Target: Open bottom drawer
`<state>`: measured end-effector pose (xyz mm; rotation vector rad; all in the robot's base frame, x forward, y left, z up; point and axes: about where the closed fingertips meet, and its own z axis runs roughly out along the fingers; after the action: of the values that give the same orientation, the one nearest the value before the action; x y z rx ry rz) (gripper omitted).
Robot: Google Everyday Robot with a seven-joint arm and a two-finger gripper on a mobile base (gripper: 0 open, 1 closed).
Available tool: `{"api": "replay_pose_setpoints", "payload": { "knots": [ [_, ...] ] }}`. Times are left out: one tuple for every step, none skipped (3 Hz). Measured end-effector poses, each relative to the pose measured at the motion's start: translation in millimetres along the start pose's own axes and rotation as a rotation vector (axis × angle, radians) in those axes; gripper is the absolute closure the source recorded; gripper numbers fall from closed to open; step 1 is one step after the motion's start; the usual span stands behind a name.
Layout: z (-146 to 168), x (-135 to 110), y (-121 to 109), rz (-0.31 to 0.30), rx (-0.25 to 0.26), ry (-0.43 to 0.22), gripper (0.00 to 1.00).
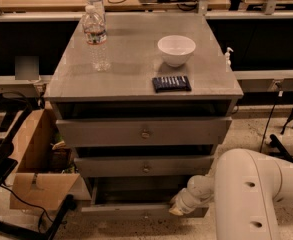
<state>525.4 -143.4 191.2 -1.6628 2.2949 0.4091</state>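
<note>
The bottom drawer (131, 210) is the slim grey front at the foot of the grey cabinet. It stands pulled out a little, with its dark inside (136, 191) showing behind the front. My gripper (178, 209) is at the right end of that drawer front, touching or very close to it. The white arm (251, 194) comes in from the lower right. The drawer's knob is faintly visible. The top drawer (145, 132) and middle drawer (146, 167) each show a small round knob.
On the cabinet top (136, 64) stand a water bottle (97, 34), a white bowl (176, 49) and a dark flat packet (171, 83). An open cardboard box (36, 169) and black cables lie on the floor to the left. Shelving runs behind.
</note>
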Motion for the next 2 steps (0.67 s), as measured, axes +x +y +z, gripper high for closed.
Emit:
{"api": "replay_pose_setpoints", "payload": {
  "knots": [
    [1.1,0.0,1.2,0.0,-0.002,0.0,0.81],
    [1.2,0.0,1.4,0.0,-0.003,0.0,0.58]
  ]
}}
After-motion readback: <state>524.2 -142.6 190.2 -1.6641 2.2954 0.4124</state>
